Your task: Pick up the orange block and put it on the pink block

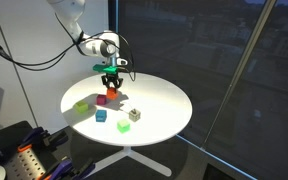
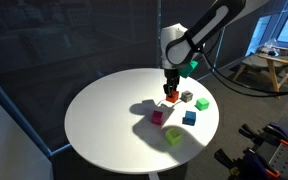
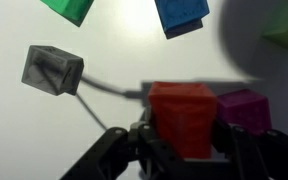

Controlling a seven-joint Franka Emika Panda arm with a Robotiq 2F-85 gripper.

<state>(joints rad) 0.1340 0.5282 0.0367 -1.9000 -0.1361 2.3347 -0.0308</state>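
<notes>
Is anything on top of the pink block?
Nothing: the top of the pink block is bare. The orange block is beside it, gripped by the claw. Wrist view: a claw finger hides the pink block's lower part.

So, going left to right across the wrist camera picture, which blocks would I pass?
Grey cube → orange block → pink block → blurred green shape at the right edge. The green cube and blue cube along the top overlap these sideways, so they are left out.

The orange block (image 3: pixel 182 115) sits gripped between the fingers (image 3: pixel 110 155), the pink block (image 3: pixel 244 108) just beside it.
</notes>
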